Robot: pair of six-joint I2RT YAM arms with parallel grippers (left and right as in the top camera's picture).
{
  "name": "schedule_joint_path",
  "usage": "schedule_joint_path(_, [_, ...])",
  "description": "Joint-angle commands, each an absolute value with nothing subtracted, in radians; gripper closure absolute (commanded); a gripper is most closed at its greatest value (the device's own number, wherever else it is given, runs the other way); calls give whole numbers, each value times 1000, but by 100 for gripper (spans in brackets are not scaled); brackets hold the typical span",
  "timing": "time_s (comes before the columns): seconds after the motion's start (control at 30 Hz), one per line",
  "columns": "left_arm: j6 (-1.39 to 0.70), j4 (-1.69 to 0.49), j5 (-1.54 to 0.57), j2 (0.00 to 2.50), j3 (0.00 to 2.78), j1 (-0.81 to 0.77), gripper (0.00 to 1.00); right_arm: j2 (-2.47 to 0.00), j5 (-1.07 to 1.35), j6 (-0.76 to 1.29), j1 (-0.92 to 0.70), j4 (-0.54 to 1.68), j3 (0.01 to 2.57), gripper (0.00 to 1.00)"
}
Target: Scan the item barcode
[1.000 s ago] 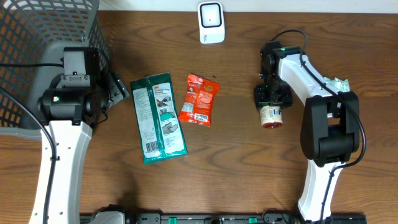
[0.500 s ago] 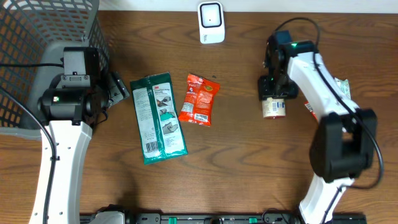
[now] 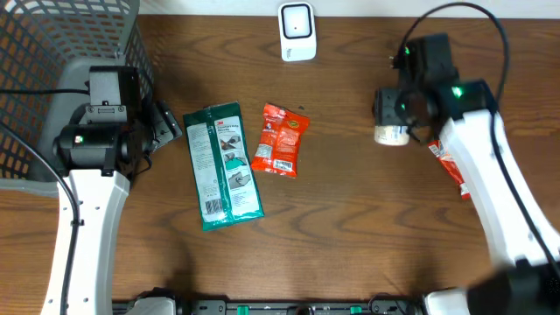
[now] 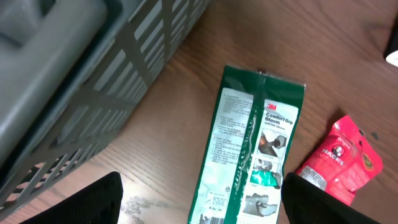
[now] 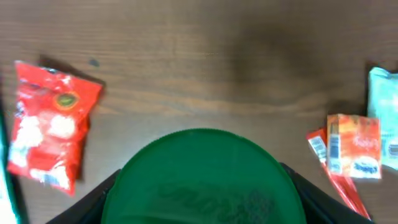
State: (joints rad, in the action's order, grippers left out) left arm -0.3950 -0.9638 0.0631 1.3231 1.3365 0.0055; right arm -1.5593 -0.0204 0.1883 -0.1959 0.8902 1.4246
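The small round jar with a green lid and pale label is clamped in the right gripper. In the right wrist view the lid fills the lower centre of the frame, with one dark finger against each side of it. From overhead the jar sits at the right of the table's far half. Its label is too blurred to read, and it appears to be clear of the wood, though the overhead angle does not confirm this.

The white rectangular barcode scanner stands at the far edge of the wooden table, to the left of the jar and well apart from it.

A red foil snack pouch lies flat near the table's centre. A long green flat package of gloves lies just beside the pouch on its left, not touching it. Orange and red sachets lie near the right arm. The right wrist view also shows a pale teal packet at the frame's edge.

The left gripper hangs just left of the far end of the green package, jaws spread wide and holding nothing. A grey mesh basket occupies the far left corner, beside that arm.
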Motion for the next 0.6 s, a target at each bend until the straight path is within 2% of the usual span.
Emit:
schedule_joint_path(0.0, [-389, -964, 84, 1326, 1341, 10, 18, -1371, -45, 232, -219, 664, 1160, 53])
schedule_joint_path(0.13, [-389, -964, 84, 1326, 1341, 10, 18, -1263, -128, 227, -222, 225, 818, 56])
schedule_joint_path(0.33, [-389, -964, 84, 1326, 1341, 10, 18, -1327, -161, 228, -224, -305, 535, 69])
schedule_joint_path(0.57, [-389, -964, 84, 1326, 1341, 10, 18, -1507, -160, 227, -224, -508, 512, 62])
